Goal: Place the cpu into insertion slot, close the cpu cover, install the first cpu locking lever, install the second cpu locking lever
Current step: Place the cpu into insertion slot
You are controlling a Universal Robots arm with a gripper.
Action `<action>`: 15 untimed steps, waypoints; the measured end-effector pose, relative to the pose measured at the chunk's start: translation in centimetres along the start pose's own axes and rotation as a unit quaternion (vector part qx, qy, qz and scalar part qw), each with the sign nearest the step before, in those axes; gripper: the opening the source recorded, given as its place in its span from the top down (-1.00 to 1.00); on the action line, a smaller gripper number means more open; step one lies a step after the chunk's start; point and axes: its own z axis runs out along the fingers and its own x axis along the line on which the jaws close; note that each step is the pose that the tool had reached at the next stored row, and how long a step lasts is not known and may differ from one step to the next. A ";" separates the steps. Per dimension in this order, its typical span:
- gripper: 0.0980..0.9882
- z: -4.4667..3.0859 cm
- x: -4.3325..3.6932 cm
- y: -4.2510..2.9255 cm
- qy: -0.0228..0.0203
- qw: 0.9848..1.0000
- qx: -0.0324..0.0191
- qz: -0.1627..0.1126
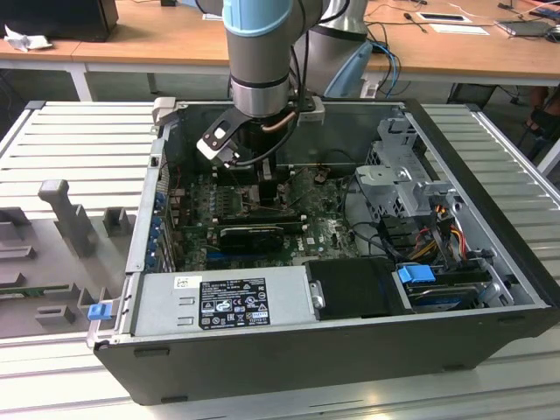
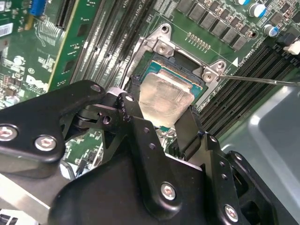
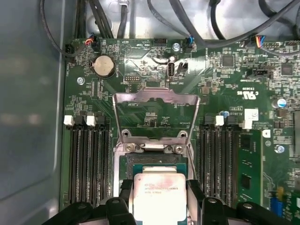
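Observation:
The cpu (image 3: 158, 193), a pale silver square chip, sits low over the insertion slot (image 3: 154, 161) on the green board. My gripper (image 3: 158, 187) is shut on it, with one black finger against each of two opposite edges. In the second wrist view the cpu (image 2: 164, 98) lies between the fingers (image 2: 133, 108), and its green rim shows over the slot's metal frame (image 2: 161, 47). The cpu cover (image 3: 157, 95) stands swung up and open behind the slot. A thin metal lever rod (image 2: 262, 79) sticks out beside the slot. In the exterior view the gripper (image 1: 267, 188) reaches down into the case.
Long black memory slots (image 3: 89, 159) run along both sides of the slot. A coin battery (image 3: 103, 65) and cables lie beyond the cover. The grey power supply (image 1: 227, 297), a drive cage (image 1: 407, 175) and the case walls (image 1: 472, 157) hem the arm in.

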 end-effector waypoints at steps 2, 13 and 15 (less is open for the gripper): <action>0.00 0.11 0.04 -0.01 0.000 1.000 0.000 0.003; 0.00 1.18 0.23 -0.03 0.000 1.000 0.000 0.005; 0.00 1.31 0.26 -0.03 0.000 1.000 0.000 0.005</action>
